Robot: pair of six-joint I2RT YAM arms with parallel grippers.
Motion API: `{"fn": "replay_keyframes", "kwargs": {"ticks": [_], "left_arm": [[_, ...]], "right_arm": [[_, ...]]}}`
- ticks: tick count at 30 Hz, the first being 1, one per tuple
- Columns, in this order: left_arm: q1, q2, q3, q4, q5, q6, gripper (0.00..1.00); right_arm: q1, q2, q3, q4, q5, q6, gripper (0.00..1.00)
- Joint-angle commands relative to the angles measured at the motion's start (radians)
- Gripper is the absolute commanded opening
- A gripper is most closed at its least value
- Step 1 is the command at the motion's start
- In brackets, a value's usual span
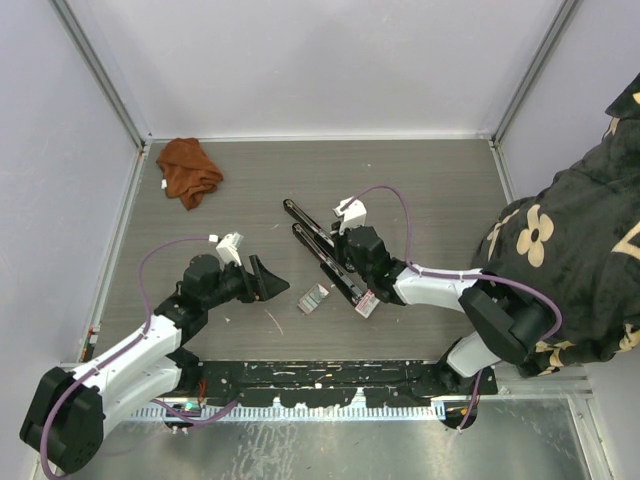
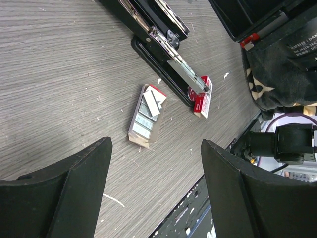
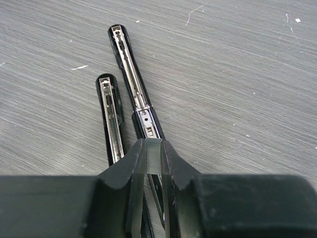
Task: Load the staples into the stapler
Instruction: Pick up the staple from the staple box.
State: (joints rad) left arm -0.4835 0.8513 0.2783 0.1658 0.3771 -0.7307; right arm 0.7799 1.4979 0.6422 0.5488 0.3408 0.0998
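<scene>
1. Pinching a short silvery strip (image 3: 152, 159) of staples, the right gripper (image 3: 152, 148) is closed on it right above the stapler (image 3: 130, 74). The stapler lies hinged open on the table (image 1: 420, 190) with both rails bared.
2. The strip hangs over the near end of the right-hand rail; whether it touches the channel I cannot tell. Neither rail plainly shows a loaded strip. I judge the loading roughly half done: a strip is picked and brought over, but seating it and shutting the stapler are left.
3. The tray (image 2: 143, 119) lies at 9 o'clock from the stapler's near end, a little apart, with several more strips packed side by side in it.
4. The red-and-white box (image 2: 203, 99) sits at the stapler's 5 o'clock tip, seemingly touching it; what it holds is hidden.
5. The left gripper (image 2: 156, 147) is spread wide and empty, hovering at 9 o'clock of the tray.
6. A rust-coloured cloth (image 1: 188, 170) lies crumpled at the table's 10 o'clock corner, well apart.
</scene>
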Motion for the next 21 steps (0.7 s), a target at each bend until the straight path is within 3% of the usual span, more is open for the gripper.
{"fn": "replay_keyframes", "kwargs": {"ticks": [1, 10, 21], "left_arm": [[0.0, 0.01, 0.038, 0.075, 0.005, 0.027, 0.75], [-0.015, 0.116, 0.079, 0.415, 0.181, -0.01, 0.78], [-0.067, 0.148, 0.167, 0.616, 0.207, -0.12, 0.79]], "right_arm": [[-0.014, 0.007, 0.015, 0.074, -0.028, 0.019, 0.21], [-0.015, -0.226, -0.01, 0.036, -0.233, 0.309, 0.22], [-0.016, -0.373, -0.059, 0.165, -0.427, 0.559, 0.22]]}}
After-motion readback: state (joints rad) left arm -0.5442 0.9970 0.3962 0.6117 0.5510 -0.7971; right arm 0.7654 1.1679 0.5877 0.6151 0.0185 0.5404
